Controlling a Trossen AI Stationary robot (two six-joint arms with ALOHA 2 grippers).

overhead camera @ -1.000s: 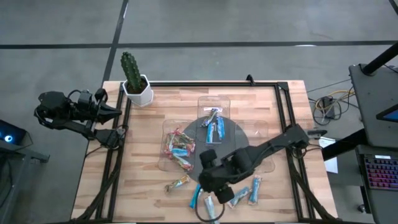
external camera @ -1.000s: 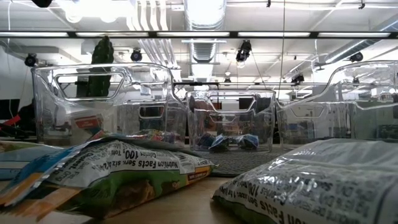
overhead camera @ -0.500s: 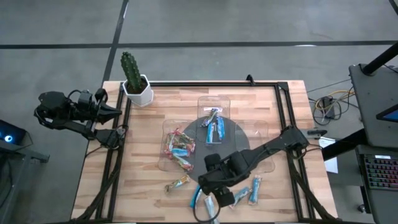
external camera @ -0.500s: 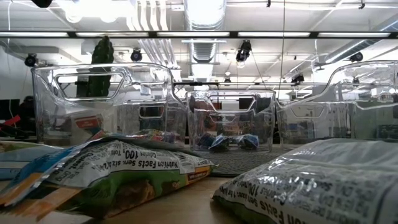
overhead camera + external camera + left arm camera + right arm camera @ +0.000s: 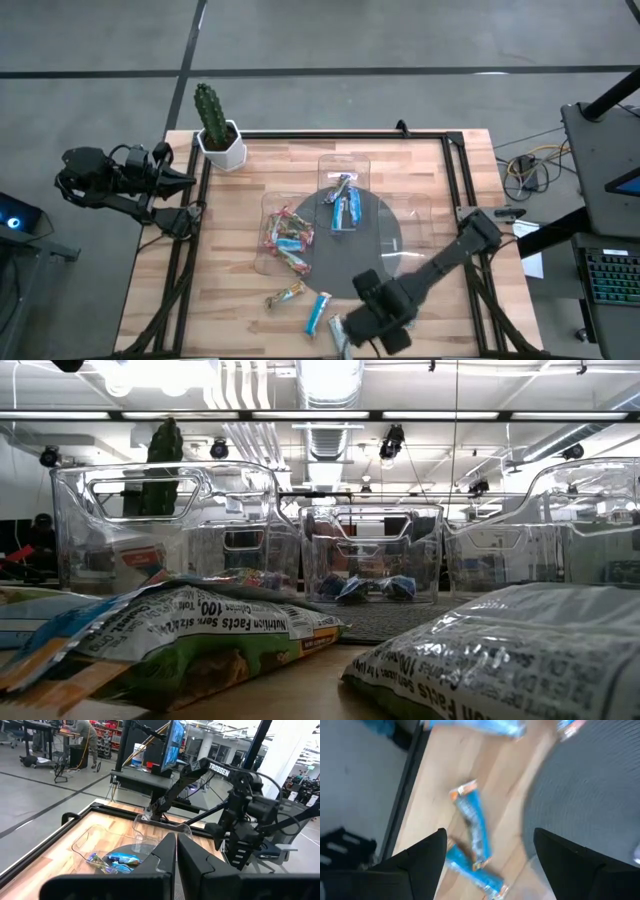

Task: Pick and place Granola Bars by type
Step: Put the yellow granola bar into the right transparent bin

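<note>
Several granola bars lie loose near the table's near edge: an orange-and-silver one (image 5: 287,294), a blue one (image 5: 318,312) and another blue one (image 5: 337,330) partly under my right arm. More bars lie in the left clear tray (image 5: 285,235) and the far clear tray (image 5: 343,195). My right gripper (image 5: 375,322) hangs open above the near edge, pointing down. In its wrist view two blue bars (image 5: 472,830) (image 5: 474,872) lie on the wood below its fingers (image 5: 490,865). My left gripper (image 5: 185,180) is shut and waits over the table's left edge.
A grey round mat (image 5: 385,235) lies mid-table under the trays, with a third clear tray (image 5: 420,215) at its right. A potted cactus (image 5: 215,125) stands at the far left corner. A black frame rail (image 5: 462,190) runs along the table's sides.
My right gripper has swung toward the table's near edge and to the right, sinking and tipping to point down. It stays open. It now covers the bars at the near right, and the blue bar left of it is uncovered.
</note>
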